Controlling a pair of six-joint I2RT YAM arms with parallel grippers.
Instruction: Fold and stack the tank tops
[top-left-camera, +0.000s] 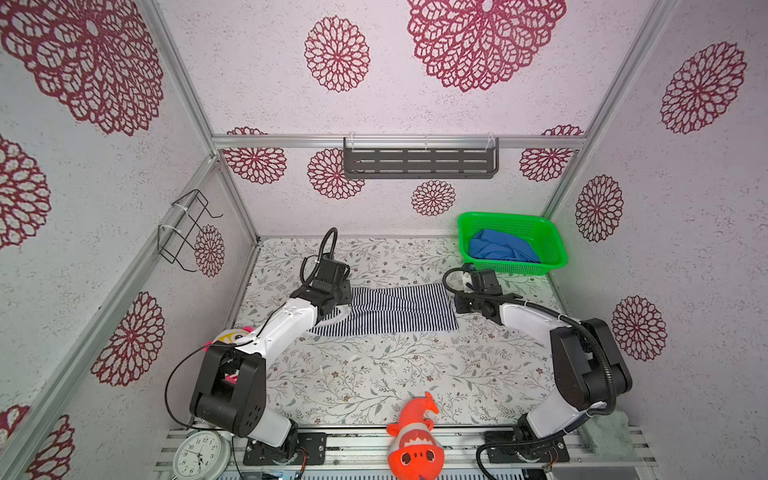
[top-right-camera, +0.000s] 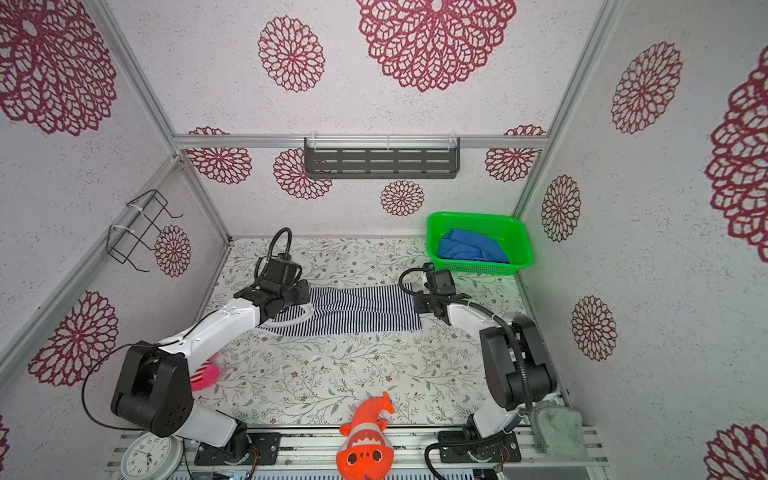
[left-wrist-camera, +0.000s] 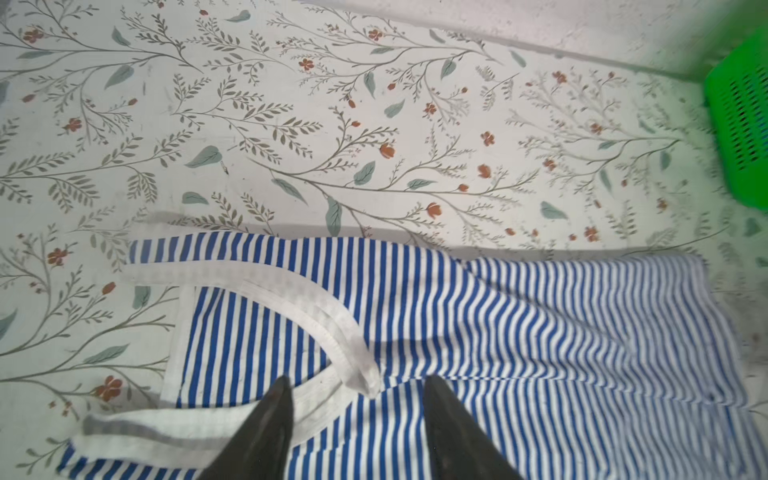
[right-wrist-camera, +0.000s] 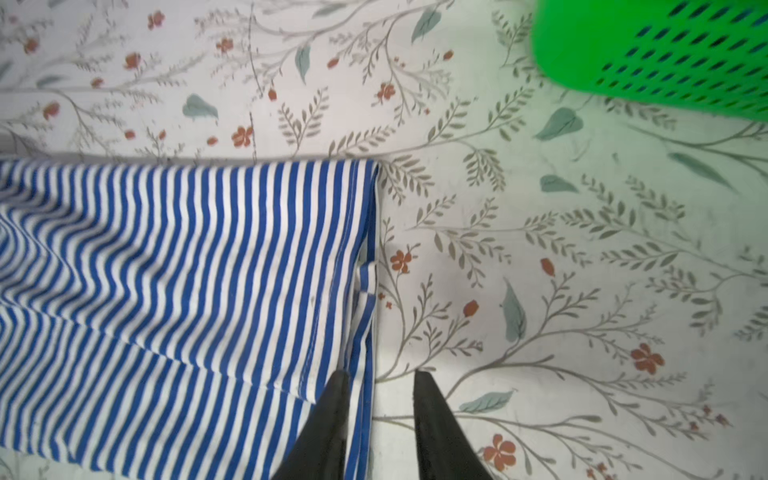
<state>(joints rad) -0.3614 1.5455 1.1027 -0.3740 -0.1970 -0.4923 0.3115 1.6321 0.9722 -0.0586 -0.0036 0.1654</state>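
Note:
The striped tank top (top-left-camera: 399, 309) (top-right-camera: 361, 309) lies flat as a long folded band on the floral table, seen in both top views. Its white-edged straps (left-wrist-camera: 316, 307) point to the left and its hem (right-wrist-camera: 365, 232) to the right. My left gripper (left-wrist-camera: 357, 388) hovers open over the strap end, with nothing between its fingers. Over the hem's corner my right gripper (right-wrist-camera: 381, 376) is open too, one finger (right-wrist-camera: 332, 415) above the cloth and the other above bare table. The plain blue tank top (top-left-camera: 498, 247) (top-right-camera: 469, 247) lies crumpled in the green basket (top-left-camera: 515, 268).
The green basket (top-right-camera: 478, 268) stands at the back right corner. An orange fish plush (top-left-camera: 413, 440) and a white clock (top-left-camera: 199, 455) sit at the front edge. A pink plush (top-right-camera: 205, 376) lies under the left arm. A grey-green towel (top-left-camera: 609, 432) is by the right arm's base.

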